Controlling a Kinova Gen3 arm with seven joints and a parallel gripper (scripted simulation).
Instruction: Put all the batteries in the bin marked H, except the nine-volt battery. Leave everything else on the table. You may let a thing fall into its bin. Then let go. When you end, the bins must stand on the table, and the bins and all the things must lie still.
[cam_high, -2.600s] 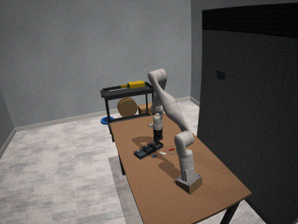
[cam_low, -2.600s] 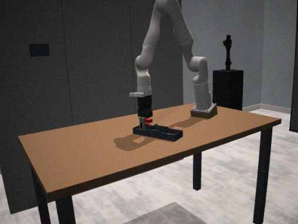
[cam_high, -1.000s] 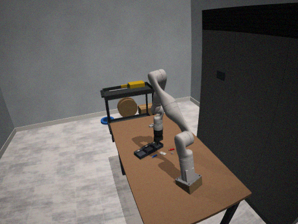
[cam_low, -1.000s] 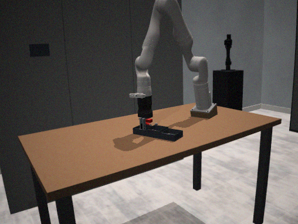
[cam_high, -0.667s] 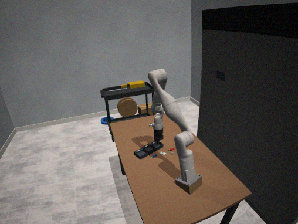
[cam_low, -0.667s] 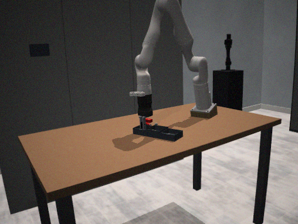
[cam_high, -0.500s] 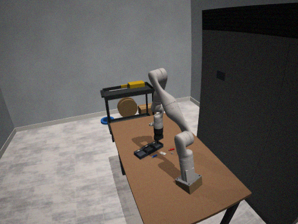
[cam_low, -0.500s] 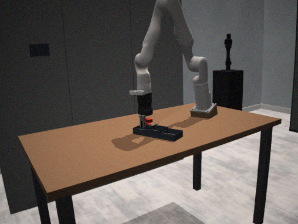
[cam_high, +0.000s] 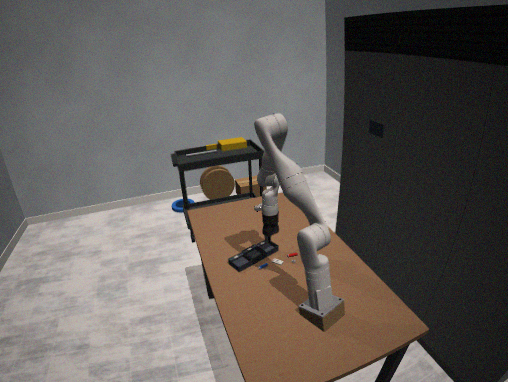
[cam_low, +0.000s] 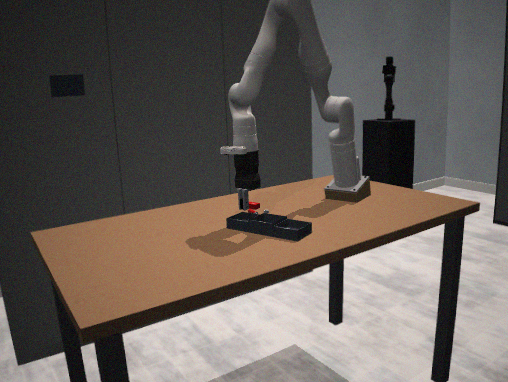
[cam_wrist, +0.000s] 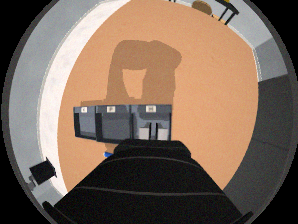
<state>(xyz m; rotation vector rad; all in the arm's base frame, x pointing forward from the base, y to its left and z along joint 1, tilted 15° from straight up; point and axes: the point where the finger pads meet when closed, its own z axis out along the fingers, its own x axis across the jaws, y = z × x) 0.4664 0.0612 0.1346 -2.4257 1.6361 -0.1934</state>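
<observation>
Jaws stand narrow, nearly together, pointing straight down. The gripper (cam_low: 243, 200) is too small in the exterior view, and its own black body blocks the wrist view, so I cannot tell whether anything thin is pinched between them.

It hangs just above one end of a row of three dark bins (cam_low: 292, 229), over the end compartment farthest from the arm's base, with the fingertips clear of the rim. In the wrist view the bins (cam_wrist: 89, 123) carry small pale labels on their far walls (too blurred to read, so which one is H cannot be told). The row lies about midway along the table (cam_high: 350, 350), nearer the long edge that faces the open floor than the one by the dark cabinet.

Beside the bins, on the side toward the arm's base, several small things lie on the table top: a blue piece (cam_high: 262, 266) just beside the row, a white piece (cam_high: 277, 261), a tiny grey piece (cam_high: 293, 260) and a red piece (cam_high: 292, 254). All of them are apart from one another and outside the bins (which of them are batteries is too small to tell).

The arm's base block (cam_high: 334, 320) stands farther toward the short edge away from the black cart (cam_high: 180, 159), which is parked on the floor past the opposite short edge.
</observation>
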